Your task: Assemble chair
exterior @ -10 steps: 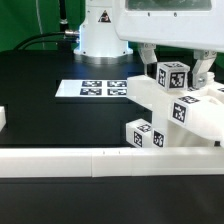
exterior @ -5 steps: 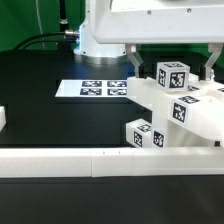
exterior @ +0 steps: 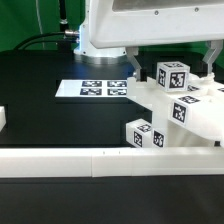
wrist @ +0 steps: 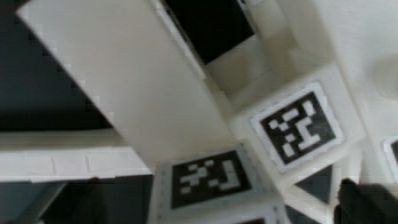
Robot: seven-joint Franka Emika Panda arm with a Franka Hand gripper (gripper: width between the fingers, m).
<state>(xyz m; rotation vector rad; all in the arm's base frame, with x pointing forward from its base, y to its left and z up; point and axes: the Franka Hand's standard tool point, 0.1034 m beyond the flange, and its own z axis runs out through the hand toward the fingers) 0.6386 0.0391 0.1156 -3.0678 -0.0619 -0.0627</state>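
Observation:
The chair (exterior: 195,118) stands partly joined at the exterior view's right: white parts with black-and-white tags, a tagged square end (exterior: 172,75) on top and another tagged end (exterior: 142,134) low in front. My gripper (exterior: 173,68) hangs open over the top end, one finger on each side, touching nothing. In the wrist view a white chair bar (wrist: 134,90) and two tags (wrist: 299,125) fill the picture, and a dark fingertip (wrist: 363,200) shows at the edge. Nothing is held.
The marker board (exterior: 95,89) lies flat on the black table behind the chair. A long low white rail (exterior: 90,160) runs along the front. A small white piece (exterior: 3,118) shows at the exterior view's left edge. The robot base (exterior: 100,40) stands at the back.
The hand has turned in place, its fingers still on either side of the top tagged end. The chair parts have not moved.

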